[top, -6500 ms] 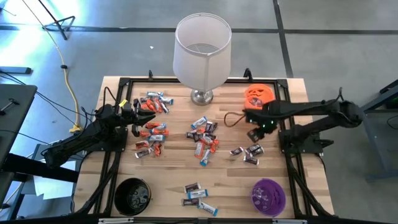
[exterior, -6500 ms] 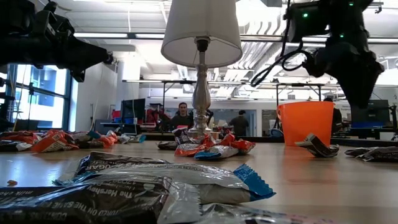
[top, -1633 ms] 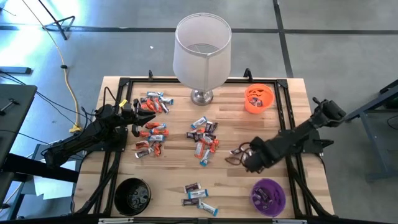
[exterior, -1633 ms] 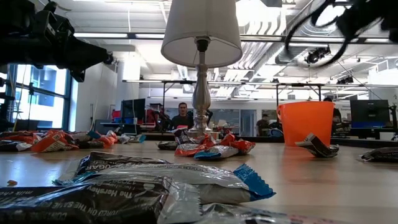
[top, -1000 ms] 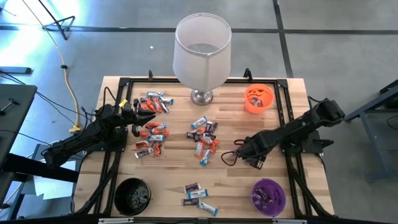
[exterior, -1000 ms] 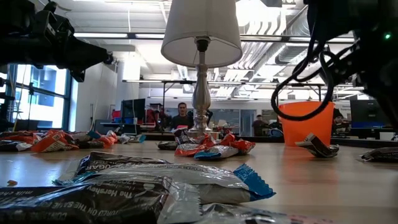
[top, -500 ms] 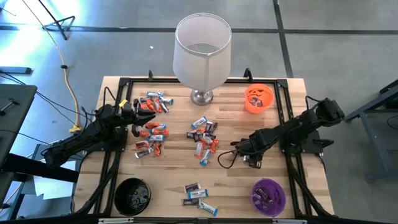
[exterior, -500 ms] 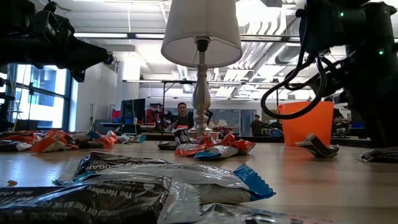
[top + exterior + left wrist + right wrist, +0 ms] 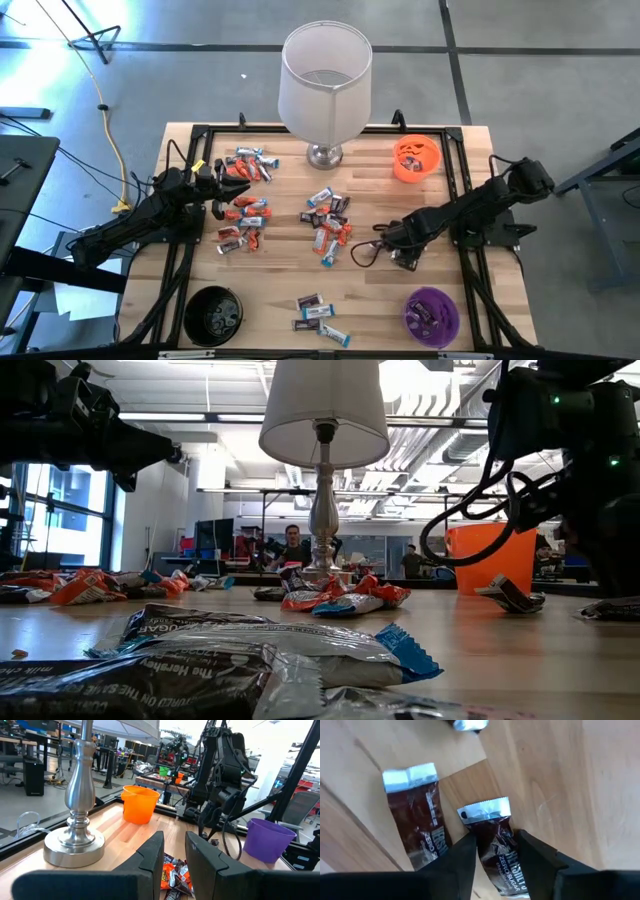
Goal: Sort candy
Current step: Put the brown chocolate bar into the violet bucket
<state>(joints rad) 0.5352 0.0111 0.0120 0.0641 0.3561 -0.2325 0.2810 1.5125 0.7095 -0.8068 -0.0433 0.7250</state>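
Sorting is barely begun, I judge: most of the candy [image 9: 327,222] still lies across the middle of the frame, my right gripper [image 9: 494,851] straddles one dark brown bar [image 9: 496,842] without pinching it, and my left gripper [image 9: 173,854] waits empty, slightly parted.

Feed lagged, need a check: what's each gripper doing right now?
Left gripper: open, empty.
Right gripper: open around a dark brown candy bar, not clamped.
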